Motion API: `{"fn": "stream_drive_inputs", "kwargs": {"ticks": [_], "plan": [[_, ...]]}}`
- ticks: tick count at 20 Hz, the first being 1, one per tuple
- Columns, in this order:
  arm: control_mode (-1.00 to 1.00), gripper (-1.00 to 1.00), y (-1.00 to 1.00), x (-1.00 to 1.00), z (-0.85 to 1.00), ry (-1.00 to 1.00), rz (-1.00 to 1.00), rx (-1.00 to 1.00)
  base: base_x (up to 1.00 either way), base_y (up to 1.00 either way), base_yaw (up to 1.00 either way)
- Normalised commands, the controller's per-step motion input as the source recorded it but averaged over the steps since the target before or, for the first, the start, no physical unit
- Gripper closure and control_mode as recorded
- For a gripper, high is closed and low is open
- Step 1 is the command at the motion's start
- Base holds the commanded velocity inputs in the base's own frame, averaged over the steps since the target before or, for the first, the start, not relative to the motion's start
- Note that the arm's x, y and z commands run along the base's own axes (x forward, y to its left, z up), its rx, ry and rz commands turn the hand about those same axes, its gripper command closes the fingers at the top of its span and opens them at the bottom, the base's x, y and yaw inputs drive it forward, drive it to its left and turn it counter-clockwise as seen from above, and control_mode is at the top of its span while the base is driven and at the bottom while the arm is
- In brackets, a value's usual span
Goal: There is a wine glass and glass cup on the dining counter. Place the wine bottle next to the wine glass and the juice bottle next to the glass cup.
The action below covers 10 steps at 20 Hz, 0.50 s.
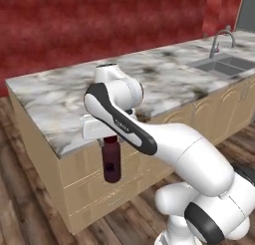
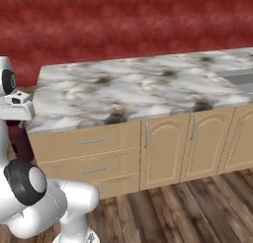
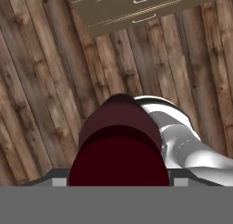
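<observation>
Beside the near corner of a marble-topped counter [image 1: 55,97], the gripper [image 1: 110,139] hangs over the wood floor [image 3: 41,82] with the juice bottle [image 1: 111,162] clamped at its neck. That bottle hangs upright in front of the beige drawer fronts [image 1: 87,182], clear of the floor. From the hand camera its wide maroon cap [image 3: 119,161] sits between the fingers, which appear closed on it, though the tips are hidden. A sink [image 1: 224,64] and faucet [image 1: 219,40] occupy the counter's far end.

juice bottle [image 1: 111,162] cap hidden under the gripper [image 1: 110,138]; fingertips not visible; sink [image 1: 225,64] cut off at frame edge.
</observation>
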Motion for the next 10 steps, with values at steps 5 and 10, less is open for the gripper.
{"fn": "stream_drive_inputs", "kwargs": {"ticks": [5, 10], "plan": [[1.0, 1.0, 0.0, 0.0, 0.0, 0.0, 0.0, 0.0, 0.33, 0.82, 0.0], [1.0, 1.0, 0.0, 0.0, 0.0, 0.0, 0.0, 0.0, 0.34, 0.82, 0.0]]}}
